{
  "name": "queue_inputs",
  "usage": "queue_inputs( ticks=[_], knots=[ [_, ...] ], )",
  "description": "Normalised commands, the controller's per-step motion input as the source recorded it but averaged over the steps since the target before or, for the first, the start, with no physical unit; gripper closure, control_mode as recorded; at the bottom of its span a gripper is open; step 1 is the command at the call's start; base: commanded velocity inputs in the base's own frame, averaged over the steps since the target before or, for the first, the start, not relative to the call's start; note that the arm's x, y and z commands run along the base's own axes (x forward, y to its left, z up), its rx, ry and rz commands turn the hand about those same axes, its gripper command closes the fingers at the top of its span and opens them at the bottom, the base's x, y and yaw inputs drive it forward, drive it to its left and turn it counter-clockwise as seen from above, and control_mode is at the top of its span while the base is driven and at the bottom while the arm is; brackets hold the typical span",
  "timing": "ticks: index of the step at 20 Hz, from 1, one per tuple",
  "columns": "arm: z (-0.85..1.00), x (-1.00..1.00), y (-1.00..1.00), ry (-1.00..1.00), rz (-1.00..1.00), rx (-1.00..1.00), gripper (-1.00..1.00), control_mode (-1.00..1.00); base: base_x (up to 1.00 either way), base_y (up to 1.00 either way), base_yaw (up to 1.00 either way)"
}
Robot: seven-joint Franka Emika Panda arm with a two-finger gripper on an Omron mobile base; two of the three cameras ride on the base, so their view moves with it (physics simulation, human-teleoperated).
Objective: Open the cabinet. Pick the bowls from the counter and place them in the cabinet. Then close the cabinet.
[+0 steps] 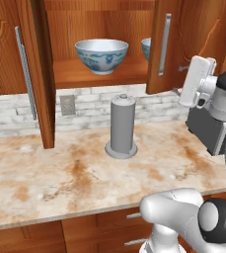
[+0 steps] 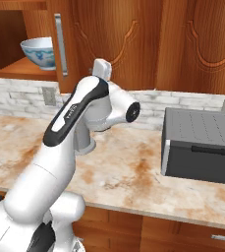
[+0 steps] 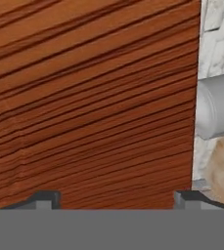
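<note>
The cabinet stands open with both doors swung out. One blue-patterned bowl sits on its lowest board. A second bowl shows beside it, half hidden by the right door. From the right base view one bowl is seen past the door edge. My gripper is open, its fingertips wide apart right against the right door's wood face, with nothing between them. The white hand is just right of that door, below its silver handle. The counter carries no bowl.
A grey upright cylinder stands on the counter under the cabinet. A dark grey box appliance sits at the right against the brick backsplash. The left door juts out edge-on over the counter. Drawers run below.
</note>
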Motion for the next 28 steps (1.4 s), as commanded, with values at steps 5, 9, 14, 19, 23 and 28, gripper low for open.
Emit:
queue_inputs(
  ticks=[5, 9, 14, 19, 23, 28],
  knots=[
    [0.0, 1.0, 0.0, 0.15, -0.21, 0.0, -1.0, -1.0, 0.0, 0.0, 0.0],
    [0.0, 0.76, -0.01, 0.16, -0.17, 0.0, -1.0, -1.0, 0.0, 0.0, 0.0],
    [0.0, -0.05, 0.0, 0.03, -0.1, 0.0, -1.0, -1.0, 0.0, 0.0, 0.0],
    [0.0, -0.53, 0.0, 0.0, -0.06, 0.0, -1.0, -1.0, 0.0, 0.0, 0.0],
    [0.08, -0.76, 0.0, 0.0, 0.0, 0.0, -1.0, -1.0, 0.0, 0.0, 0.0],
    [0.3, -0.7, -0.14, 0.03, 0.0, 0.03, -1.0, -1.0, 0.0, 0.0, 0.0]
  ],
)
